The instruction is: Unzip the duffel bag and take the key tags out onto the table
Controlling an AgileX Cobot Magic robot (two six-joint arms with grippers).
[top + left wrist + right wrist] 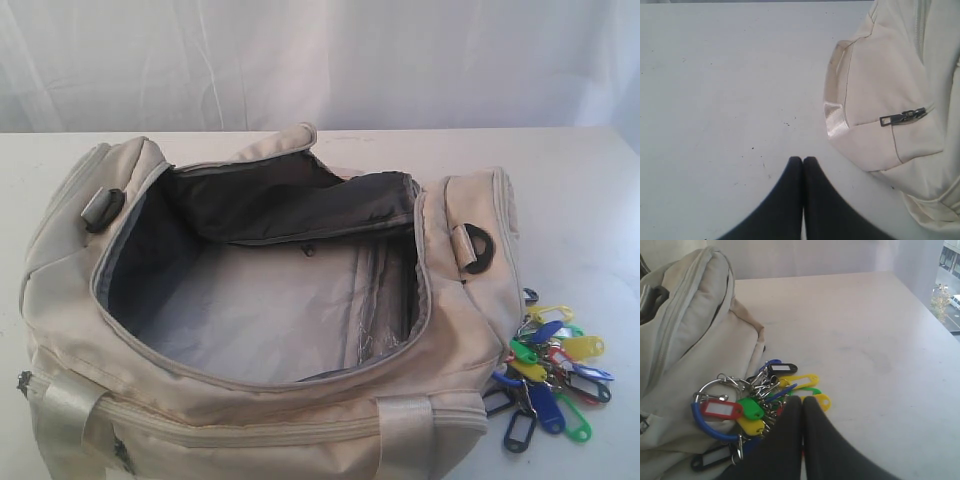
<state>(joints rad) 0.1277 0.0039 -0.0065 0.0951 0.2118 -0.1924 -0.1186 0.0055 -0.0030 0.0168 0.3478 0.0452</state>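
- The duffel bag (250, 410) is lying on the white bench (580, 190) with its main zip undone and its mouth gaping; the grey lining is showing, and nothing is showing inside.
- The key tags (550, 375) are lying out on the bench at the bag's end on the robot's right; the ring is seemingly leaning against the fabric there, so the task is looking as good as finished.
- The left jaws are pressing closed on nothing, hanging over bare bench beside the bag's other end; the right jaws are likewise closed and empty, hanging close by the bunch.
- The next move is probably calling for little more than drawing both arms clear.
- Counting: one bag; one bunch of tags in blue, yellow, green, red and black, too tangled for a sure tally; two black D-rings (105, 210).
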